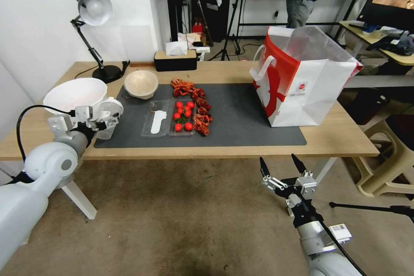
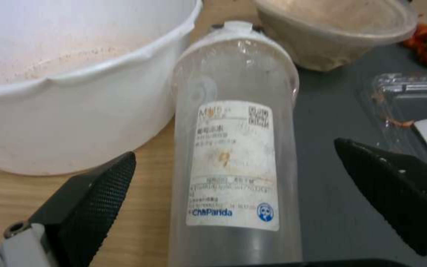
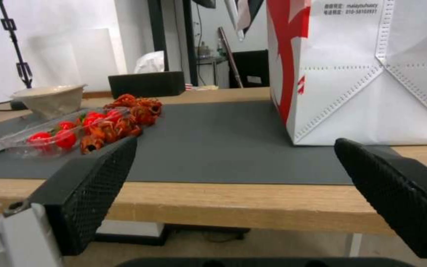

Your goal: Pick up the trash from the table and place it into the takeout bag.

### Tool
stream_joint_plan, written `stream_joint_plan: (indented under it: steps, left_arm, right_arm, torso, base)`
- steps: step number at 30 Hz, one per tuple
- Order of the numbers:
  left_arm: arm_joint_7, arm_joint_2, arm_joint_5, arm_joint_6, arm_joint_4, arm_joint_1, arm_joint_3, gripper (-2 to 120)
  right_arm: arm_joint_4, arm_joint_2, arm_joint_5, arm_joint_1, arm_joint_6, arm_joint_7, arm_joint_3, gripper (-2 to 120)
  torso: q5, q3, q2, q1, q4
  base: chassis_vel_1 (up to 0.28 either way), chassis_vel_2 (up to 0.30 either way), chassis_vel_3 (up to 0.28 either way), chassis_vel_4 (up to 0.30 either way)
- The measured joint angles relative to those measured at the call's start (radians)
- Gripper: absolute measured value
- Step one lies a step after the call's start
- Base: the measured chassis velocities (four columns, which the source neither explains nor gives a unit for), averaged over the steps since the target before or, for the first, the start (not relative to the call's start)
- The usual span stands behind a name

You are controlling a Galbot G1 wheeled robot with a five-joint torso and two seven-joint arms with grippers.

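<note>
Left gripper [image 2: 233,185], at lower left, spread wide, apparently straddles the lidded cup [image 2: 235,148]; next, clench. Right gripper [image 1: 282,168] idles spread.

- Clear white-lidded plastic cup [image 2: 235,155] — on its side at the dark mat's left edge, label up.
- Takeout bag [image 1: 308,84] — upright, mouth open, on the mat's right end.

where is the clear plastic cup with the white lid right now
The clear cup lies on its side at the table's left end, beside the large white bowl, between the open left gripper's fingers.
</note>
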State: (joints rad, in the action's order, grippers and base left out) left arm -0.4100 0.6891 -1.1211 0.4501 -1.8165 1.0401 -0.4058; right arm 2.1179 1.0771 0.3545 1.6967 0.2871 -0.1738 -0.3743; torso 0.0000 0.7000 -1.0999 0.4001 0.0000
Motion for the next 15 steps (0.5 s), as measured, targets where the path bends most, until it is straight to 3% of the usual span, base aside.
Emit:
stream_joint_plan:
  steps: [15]
  left_arm:
    - [-0.014,0.031,-0.114,0.134,0.058,-0.079,0.023,97]
  right_arm:
    - [-0.013,-0.009,0.0,-0.006,-0.003,-0.012,-0.001,100]
  torso:
    - [0.0,0.0,0.0,0.0,0.0]
  base:
    - [0.0,0.0,0.0,0.0]
